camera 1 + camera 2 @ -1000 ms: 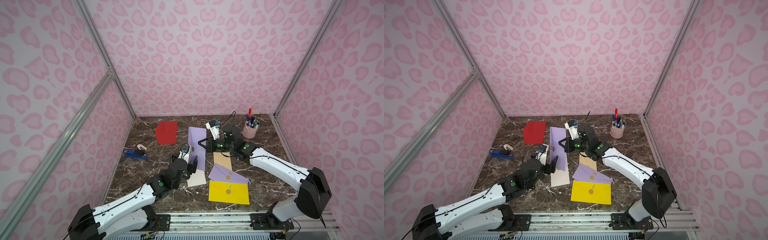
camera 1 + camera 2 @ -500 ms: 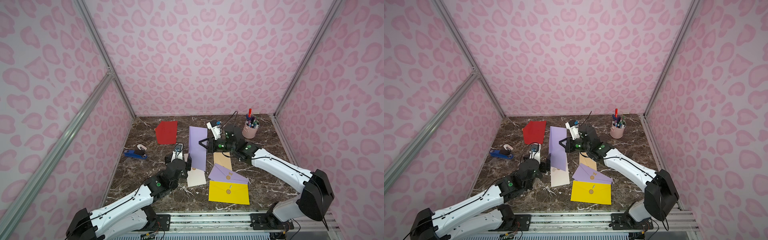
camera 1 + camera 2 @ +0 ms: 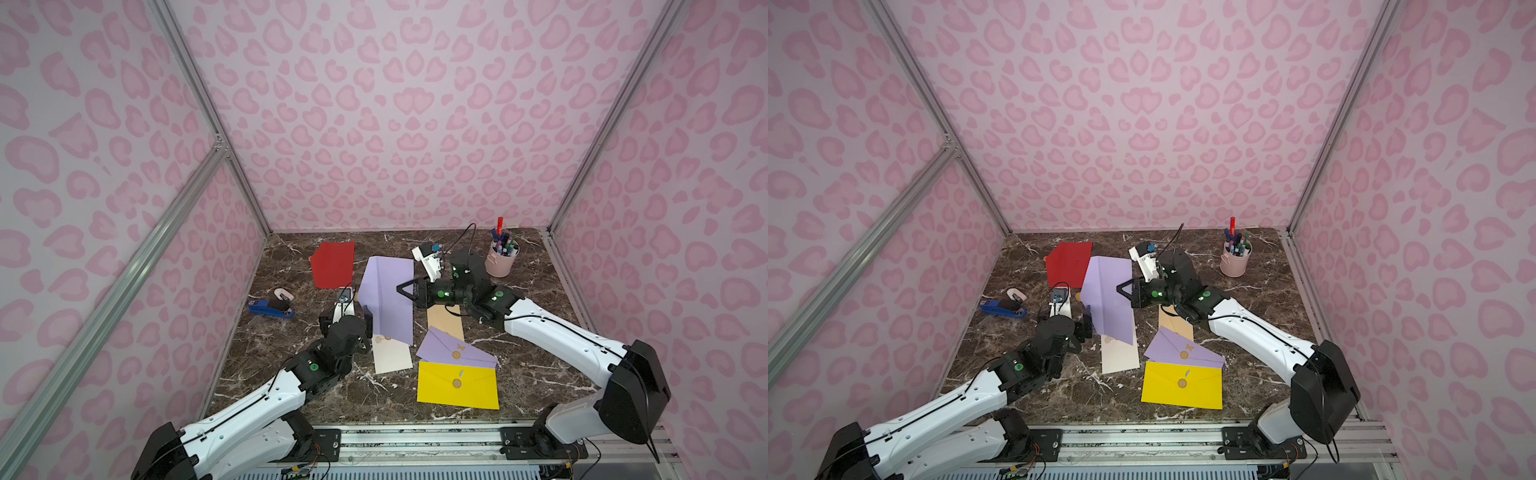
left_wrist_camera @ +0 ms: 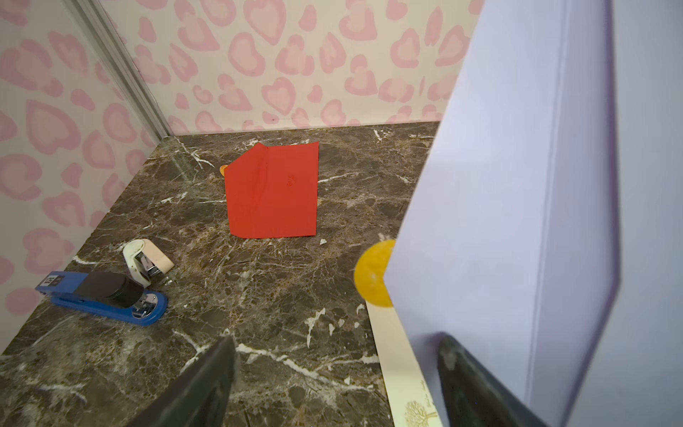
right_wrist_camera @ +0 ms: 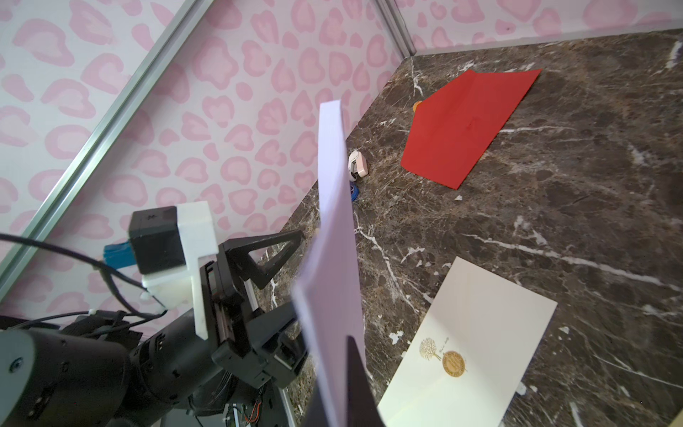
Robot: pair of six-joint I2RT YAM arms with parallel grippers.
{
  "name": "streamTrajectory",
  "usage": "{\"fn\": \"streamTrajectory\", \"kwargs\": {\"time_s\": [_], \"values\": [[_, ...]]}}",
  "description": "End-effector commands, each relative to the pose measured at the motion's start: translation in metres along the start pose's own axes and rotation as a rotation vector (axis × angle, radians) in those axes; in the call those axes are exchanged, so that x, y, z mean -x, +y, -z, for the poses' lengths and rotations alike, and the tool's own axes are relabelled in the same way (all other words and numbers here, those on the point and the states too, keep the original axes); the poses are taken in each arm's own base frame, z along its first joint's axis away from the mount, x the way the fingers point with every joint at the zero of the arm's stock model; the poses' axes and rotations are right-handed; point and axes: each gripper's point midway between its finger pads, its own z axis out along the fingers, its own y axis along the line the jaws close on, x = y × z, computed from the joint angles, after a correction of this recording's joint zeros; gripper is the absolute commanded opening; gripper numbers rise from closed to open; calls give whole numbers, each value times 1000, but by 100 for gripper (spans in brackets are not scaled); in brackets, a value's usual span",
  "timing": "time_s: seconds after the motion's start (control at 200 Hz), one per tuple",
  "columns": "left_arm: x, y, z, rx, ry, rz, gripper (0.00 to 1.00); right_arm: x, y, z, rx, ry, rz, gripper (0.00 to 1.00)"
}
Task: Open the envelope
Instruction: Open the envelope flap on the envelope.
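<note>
Marble tabletop (image 3: 291,262), right hand (image 3: 409,291) pinching lilac envelope (image 3: 388,299) edge

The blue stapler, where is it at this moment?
In both top views the blue stapler lies on the table's left side near the wall, beside the small white stapler; the red envelope lies farther back.

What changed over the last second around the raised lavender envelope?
The left gripper drew back to its left, off the near corner of the raised lavender envelope, and stands open beside that edge, holding nothing. The right gripper stayed shut on the envelope, keeping it lifted. The red envelope, yellow envelope and blue stapler did not move.
</note>
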Motion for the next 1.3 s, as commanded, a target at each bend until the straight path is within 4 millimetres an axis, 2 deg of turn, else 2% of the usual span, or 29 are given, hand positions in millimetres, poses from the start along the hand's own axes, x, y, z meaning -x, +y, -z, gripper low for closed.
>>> {"fn": "streamTrajectory", "kwargs": {"time_s": [0.0, 0.325, 0.61, 1.065, 1.2, 1.295], "values": [[3, 6, 1, 23, -12, 9, 88, 1, 23, 2, 123, 4, 38, 0], [4, 12, -2, 38, -15, 14, 88, -5, 69, 12, 388, 29, 65, 0], [8, 19, 4, 31, -59, 33, 89, -7, 83, 19, 472, 33, 63, 0], [33, -8, 30, -237, -234, 67, 90, -13, 84, 7, 508, 57, 20, 0], [33, -3, 31, -223, -237, 75, 90, -12, 79, 3, 491, 57, 16, 0], [30, 3, 29, -185, -218, 80, 89, -4, 66, -1, 421, 46, 23, 0]]}}
